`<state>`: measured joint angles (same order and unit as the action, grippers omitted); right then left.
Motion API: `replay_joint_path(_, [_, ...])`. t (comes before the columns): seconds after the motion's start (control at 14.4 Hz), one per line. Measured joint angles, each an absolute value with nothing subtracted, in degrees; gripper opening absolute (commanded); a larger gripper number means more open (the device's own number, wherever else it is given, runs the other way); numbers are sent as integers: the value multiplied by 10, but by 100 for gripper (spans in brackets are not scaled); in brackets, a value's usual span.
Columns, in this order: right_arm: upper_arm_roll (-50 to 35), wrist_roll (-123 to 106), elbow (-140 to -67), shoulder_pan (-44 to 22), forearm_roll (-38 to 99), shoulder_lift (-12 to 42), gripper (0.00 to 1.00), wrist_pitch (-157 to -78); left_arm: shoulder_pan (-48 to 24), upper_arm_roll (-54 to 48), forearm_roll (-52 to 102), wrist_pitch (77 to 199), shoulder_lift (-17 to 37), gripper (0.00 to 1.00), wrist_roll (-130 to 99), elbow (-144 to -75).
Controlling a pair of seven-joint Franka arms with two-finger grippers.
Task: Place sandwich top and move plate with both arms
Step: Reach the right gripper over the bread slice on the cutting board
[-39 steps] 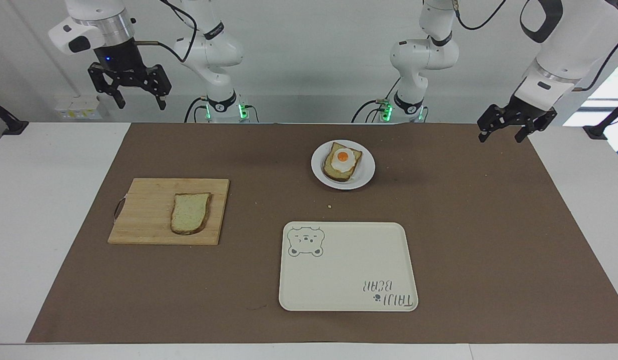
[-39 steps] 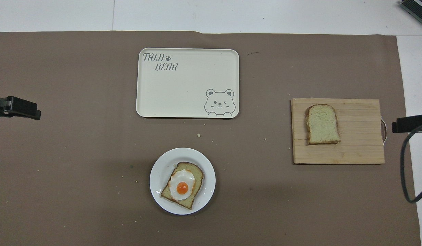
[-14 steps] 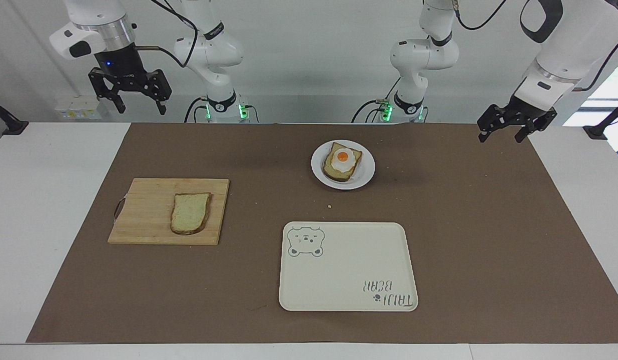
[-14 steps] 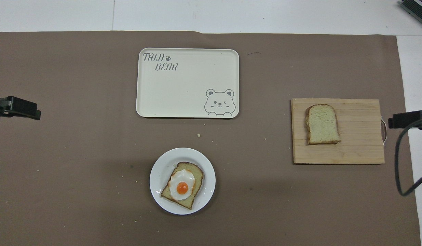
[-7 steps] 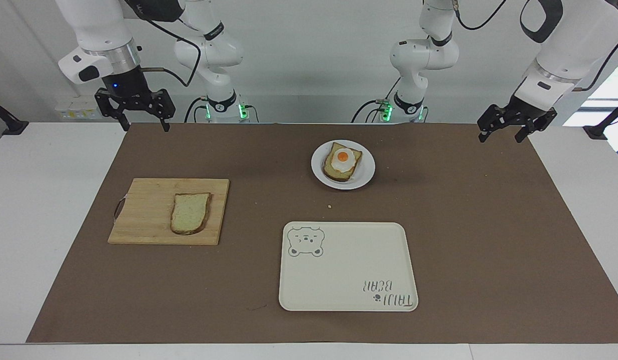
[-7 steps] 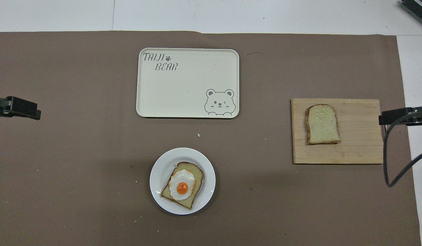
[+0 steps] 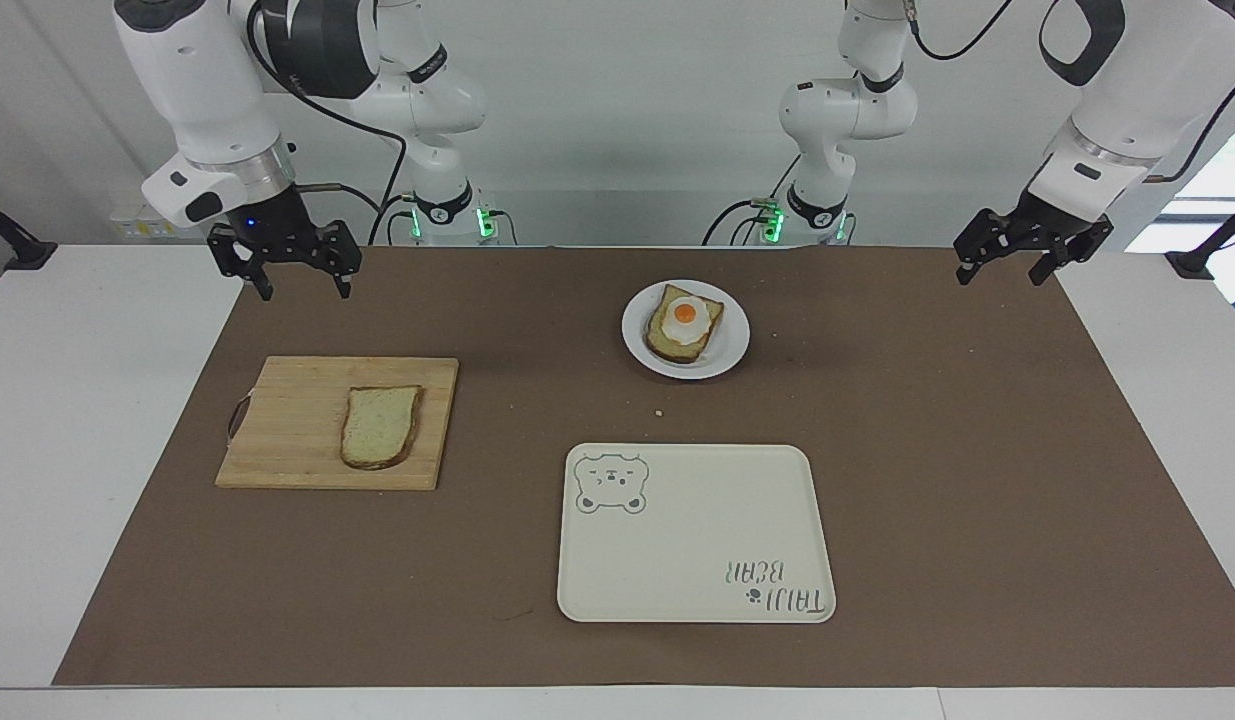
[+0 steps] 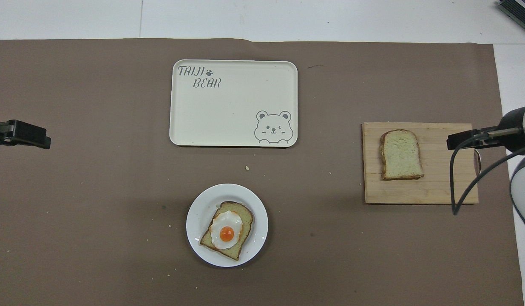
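Facing view: right gripper [image 7: 293,290] hung w/ jaws apart over mat's edge near the cutting board [image 7: 297,425] holding sandwich top [image 7: 380,427]; left gripper [image 7: 1009,273] waited, jaws apart.

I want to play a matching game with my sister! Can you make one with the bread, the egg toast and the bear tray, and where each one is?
Things:
1. sandwich top
2. egg toast
3. bear tray

Places:
A. on the plate
B. straight on the brown mat
C. on the wooden board

Pairs: 1-C, 2-A, 3-B
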<state>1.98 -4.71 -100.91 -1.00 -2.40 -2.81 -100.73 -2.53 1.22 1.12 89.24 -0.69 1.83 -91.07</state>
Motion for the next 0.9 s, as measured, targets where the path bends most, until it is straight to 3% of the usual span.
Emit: replay_joint_path(0.9, [20, -48, -1072, -6, -1, 41, 100, -1111, -25, 12, 11, 892, -7, 100, 18, -911])
